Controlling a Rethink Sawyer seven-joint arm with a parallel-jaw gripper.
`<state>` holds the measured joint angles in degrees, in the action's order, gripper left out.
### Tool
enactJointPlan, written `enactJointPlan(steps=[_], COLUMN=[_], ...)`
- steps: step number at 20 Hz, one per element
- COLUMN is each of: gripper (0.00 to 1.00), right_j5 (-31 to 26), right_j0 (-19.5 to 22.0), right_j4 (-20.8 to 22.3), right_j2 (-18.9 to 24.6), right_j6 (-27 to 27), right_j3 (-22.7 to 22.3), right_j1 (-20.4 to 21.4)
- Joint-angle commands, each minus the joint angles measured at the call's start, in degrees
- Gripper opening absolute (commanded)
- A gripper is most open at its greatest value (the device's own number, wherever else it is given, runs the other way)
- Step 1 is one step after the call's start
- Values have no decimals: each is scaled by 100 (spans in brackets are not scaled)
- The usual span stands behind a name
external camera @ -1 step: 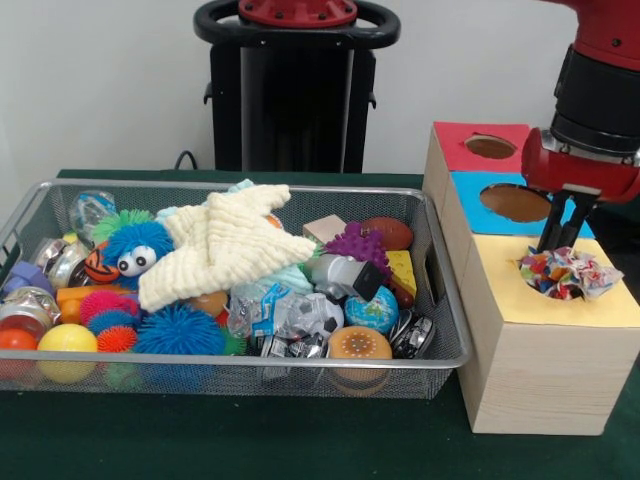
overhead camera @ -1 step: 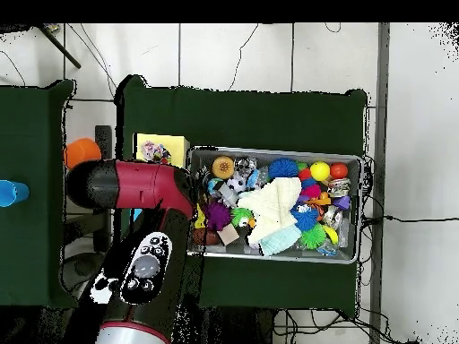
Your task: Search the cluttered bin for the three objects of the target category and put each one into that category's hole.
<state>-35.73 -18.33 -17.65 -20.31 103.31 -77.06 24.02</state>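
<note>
Bin (external camera @ -1 step: 440, 352): wire mesh, heaped with toys, left of box in front view.
Box (external camera @ -1 step: 545, 375): three holes on top, beside bin.
Gripper (external camera @ -1 step: 560, 232): fingers nearly together, tips at ball's edge; grip unclear.
Ball (external camera @ -1 step: 568, 272): crumpled, multicolored, sits in yellow hole, just in front of gripper.

No words, numbers or brand names can be read anywhere in these pictures.

The wire bin (external camera @ -1 step: 440, 345) is full of toys, and some have marks on them, like the shiny packet (external camera @ -1 step: 285, 315) near the bin's front wall. Those marks are too small and fuzzy to read. The little globe ball (external camera @ -1 step: 375, 312) in the bin shows shapes but no letters that can be made out.

The wooden box (external camera @ -1 step: 530, 365) just beside the bin has red, blue and yellow tops, all plain. The red arm (overhead camera @ -1 step: 143, 188) has round buttons near the bin, with no signs that can be read.
</note>
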Motion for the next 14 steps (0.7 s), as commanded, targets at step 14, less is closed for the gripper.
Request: enactJointPlan(steps=[14], gripper=[0], right_j5=[1139], right_j0=[265], right_j4=[-225], right_j2=[515], right_j6=[1365], right_j3=[140], right_j1=[-851])
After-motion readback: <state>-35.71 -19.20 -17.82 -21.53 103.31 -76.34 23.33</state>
